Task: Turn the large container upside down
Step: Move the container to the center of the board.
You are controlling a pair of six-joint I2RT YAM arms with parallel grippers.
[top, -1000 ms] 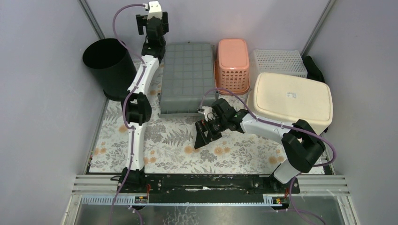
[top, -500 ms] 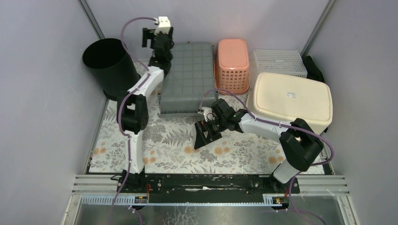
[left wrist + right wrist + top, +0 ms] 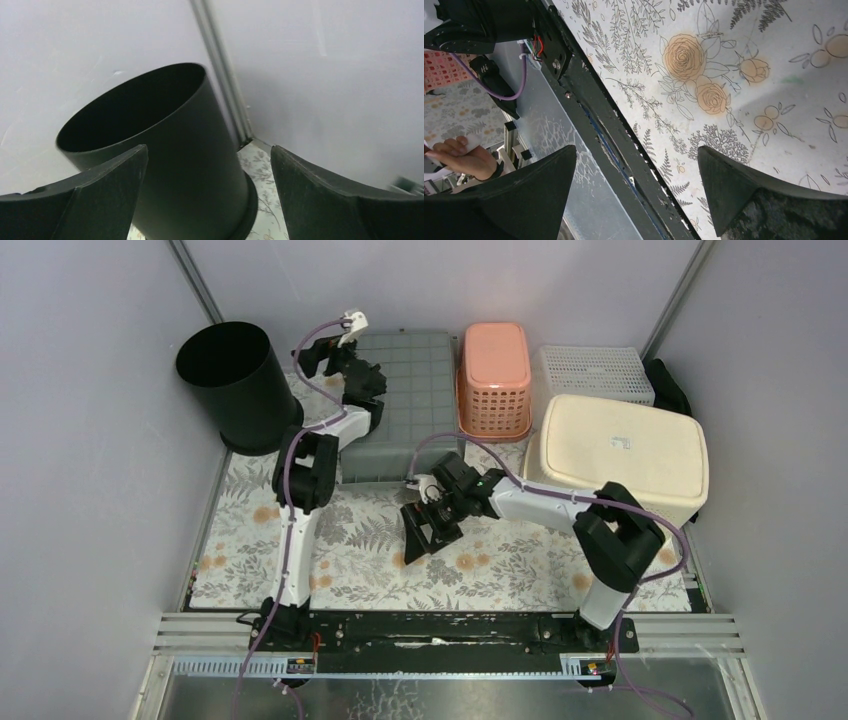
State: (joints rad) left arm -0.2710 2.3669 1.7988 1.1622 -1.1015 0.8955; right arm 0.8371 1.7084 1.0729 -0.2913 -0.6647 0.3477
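Two grippers spread wide, bin in the sights
The left gripper (image 3: 208, 150) has just swung down at 11 o'clock, jaws apart, facing the black bin (image 3: 235, 375), which stands upright at 10 o'clock. The right gripper (image 3: 422, 538) hangs empty, jaws apart, over the floral mat (image 3: 520, 560). Looks like the grab comes next.

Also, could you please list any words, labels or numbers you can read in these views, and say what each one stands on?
No text can be read in any view.
Small grey mark on top of the cream container: too small to read.
Black bin, grey crate and pink basket: no lettering shows.
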